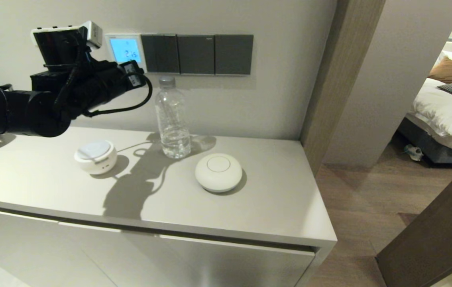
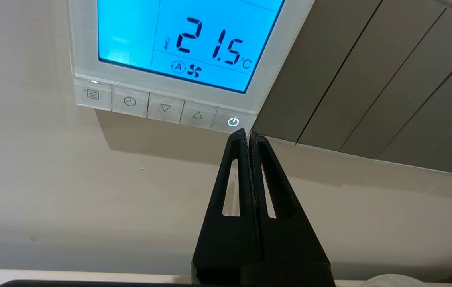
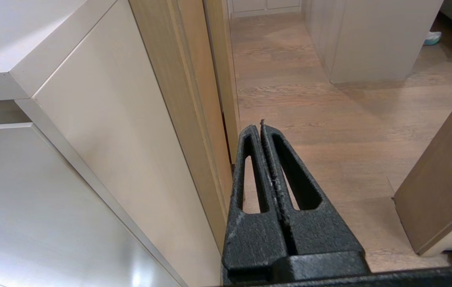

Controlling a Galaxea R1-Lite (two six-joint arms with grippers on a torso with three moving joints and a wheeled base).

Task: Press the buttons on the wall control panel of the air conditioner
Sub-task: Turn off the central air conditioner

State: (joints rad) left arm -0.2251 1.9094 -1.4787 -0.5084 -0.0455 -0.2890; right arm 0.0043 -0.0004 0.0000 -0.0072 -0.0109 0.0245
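Pale cabinet top (image 1: 274, 207) carrying a clear bottle (image 1: 172, 119) and two white round devices (image 1: 95, 156) (image 1: 218, 172), apparently pucks, below the left gripper (image 1: 135, 71).

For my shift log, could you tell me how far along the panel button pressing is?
Done: control panel lit, reading 21.5. In hand: left end effector, shut, tip at the glowing power button; contact unclear. Left: the other buttons. Right end effector parked, shut.
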